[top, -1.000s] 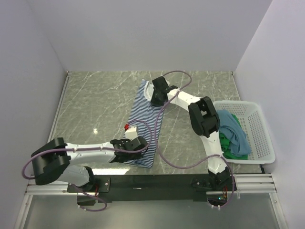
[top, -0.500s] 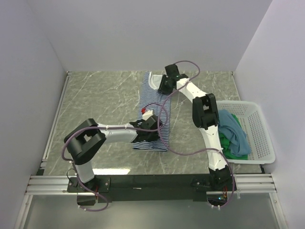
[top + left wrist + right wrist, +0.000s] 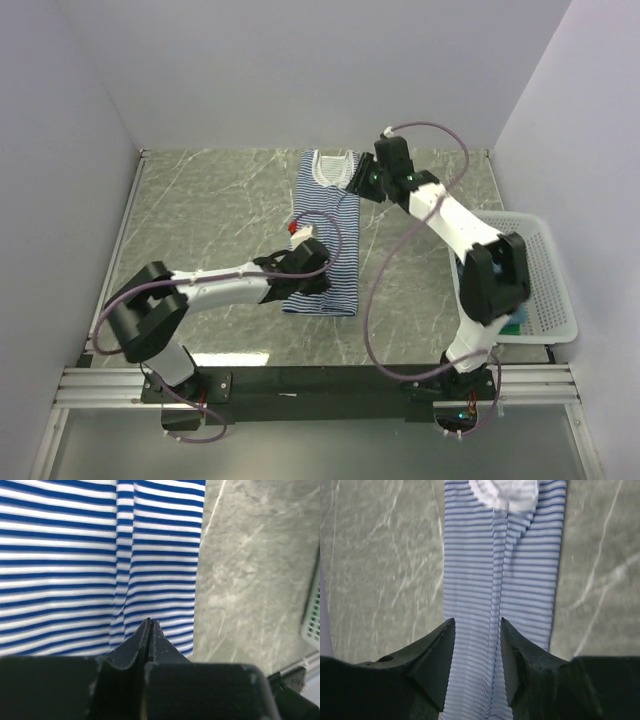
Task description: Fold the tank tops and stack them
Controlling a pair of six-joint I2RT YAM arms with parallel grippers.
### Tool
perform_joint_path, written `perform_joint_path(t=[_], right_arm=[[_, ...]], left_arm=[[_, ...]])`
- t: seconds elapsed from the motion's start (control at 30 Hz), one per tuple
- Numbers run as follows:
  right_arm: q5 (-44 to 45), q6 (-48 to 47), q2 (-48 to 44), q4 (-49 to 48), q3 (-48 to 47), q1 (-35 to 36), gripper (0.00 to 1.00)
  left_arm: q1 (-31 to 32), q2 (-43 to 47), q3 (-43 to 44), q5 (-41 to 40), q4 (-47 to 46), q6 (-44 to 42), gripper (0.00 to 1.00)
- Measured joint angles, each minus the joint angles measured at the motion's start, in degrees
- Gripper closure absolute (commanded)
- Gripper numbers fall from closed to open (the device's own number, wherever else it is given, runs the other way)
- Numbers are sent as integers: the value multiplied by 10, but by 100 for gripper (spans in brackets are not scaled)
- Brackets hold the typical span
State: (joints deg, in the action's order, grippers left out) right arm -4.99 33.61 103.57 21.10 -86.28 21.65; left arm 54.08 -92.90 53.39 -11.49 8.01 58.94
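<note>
Fingers pressed together, the left gripper (image 3: 149, 624) hung over the hem of the striped tank top (image 3: 326, 200); the right gripper (image 3: 476, 622) gaped empty near its neckline.

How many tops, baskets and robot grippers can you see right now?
Striped top: 1
Basket: 1
Grippers: 2, the left gripper and the right gripper
Total: 4
What lies in the basket is mostly hidden behind the right arm, so it is not counted.
</note>
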Motion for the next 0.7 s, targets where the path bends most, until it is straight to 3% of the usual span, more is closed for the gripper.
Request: perform_joint_path(t=[0.17,0.37,0.7], right_arm=[[37,22,-127,-52,198,60,61],[86,63,-185,-48,393,170,64],[156,119,-243,-57,459,262,78]], left_arm=[[0,99,-83,-15,5,7,87],[0,201,-168,-45,36,33,76],[-3,252,-223,-81,69,59,61]])
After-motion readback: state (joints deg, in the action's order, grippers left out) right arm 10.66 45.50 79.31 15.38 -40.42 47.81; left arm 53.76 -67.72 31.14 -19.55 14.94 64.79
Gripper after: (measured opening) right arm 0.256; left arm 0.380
